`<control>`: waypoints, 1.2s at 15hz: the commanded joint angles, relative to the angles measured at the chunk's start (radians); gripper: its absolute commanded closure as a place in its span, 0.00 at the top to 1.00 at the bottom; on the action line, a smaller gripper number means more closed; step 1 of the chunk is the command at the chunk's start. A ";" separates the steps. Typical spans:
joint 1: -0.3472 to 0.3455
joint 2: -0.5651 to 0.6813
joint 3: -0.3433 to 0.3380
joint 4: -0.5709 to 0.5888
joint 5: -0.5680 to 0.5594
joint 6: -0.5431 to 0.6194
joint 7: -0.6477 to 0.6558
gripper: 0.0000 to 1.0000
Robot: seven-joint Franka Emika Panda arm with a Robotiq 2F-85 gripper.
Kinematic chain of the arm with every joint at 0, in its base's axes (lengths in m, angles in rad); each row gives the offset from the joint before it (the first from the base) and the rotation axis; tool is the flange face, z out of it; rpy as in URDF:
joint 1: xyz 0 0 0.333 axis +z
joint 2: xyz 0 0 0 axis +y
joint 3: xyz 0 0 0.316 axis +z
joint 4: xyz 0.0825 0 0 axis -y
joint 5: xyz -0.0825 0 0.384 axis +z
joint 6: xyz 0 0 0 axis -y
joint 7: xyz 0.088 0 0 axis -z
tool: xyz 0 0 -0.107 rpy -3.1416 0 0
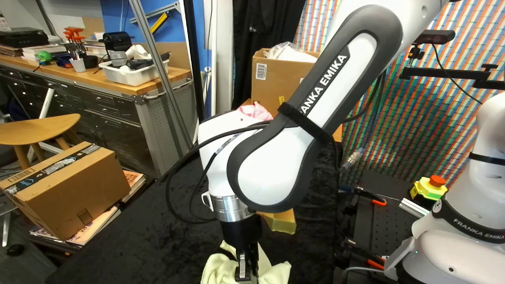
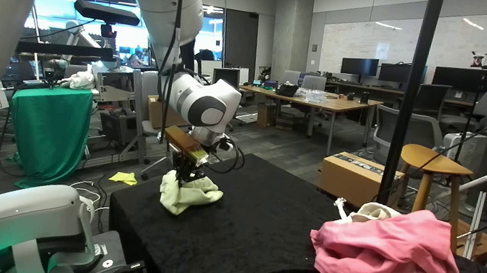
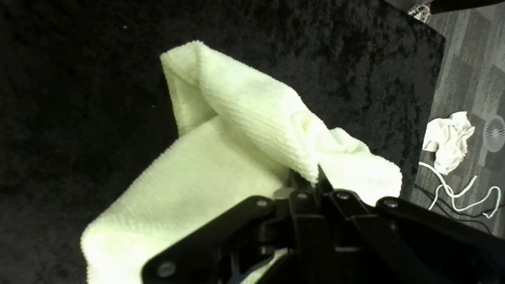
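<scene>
A pale yellow-green cloth point(image 3: 197, 169) is bunched on or just above a black-draped table point(image 2: 259, 224), near its edge, one fold pinched in the narrowed gripper point(image 3: 313, 183) of a white robot arm point(image 1: 272, 169). Well apart on the same table, in an exterior view, sits a heap of pink fabric point(image 2: 384, 256); a yellow rag point(image 2: 124, 178) and white cords point(image 3: 453, 195) lie on the gray floor point(image 2: 288, 157) beyond the edge.

The cloth point(image 3: 221, 169) looks ribbed and fuzzy, the tabletop point(image 2: 259, 229) matt velvety fabric, the arm point(image 1: 272, 173) smooth and plastic-like, the stool point(image 1: 39, 128) smooth wood.
</scene>
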 commanded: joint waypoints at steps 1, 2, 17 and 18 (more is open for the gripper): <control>0.025 -0.066 -0.041 -0.011 -0.081 -0.020 0.008 0.04; 0.022 -0.091 -0.049 -0.023 -0.103 -0.013 0.007 0.05; -0.075 -0.380 -0.294 -0.108 -0.480 0.277 0.177 0.06; -0.092 -0.390 -0.312 -0.101 -0.485 0.292 0.193 0.06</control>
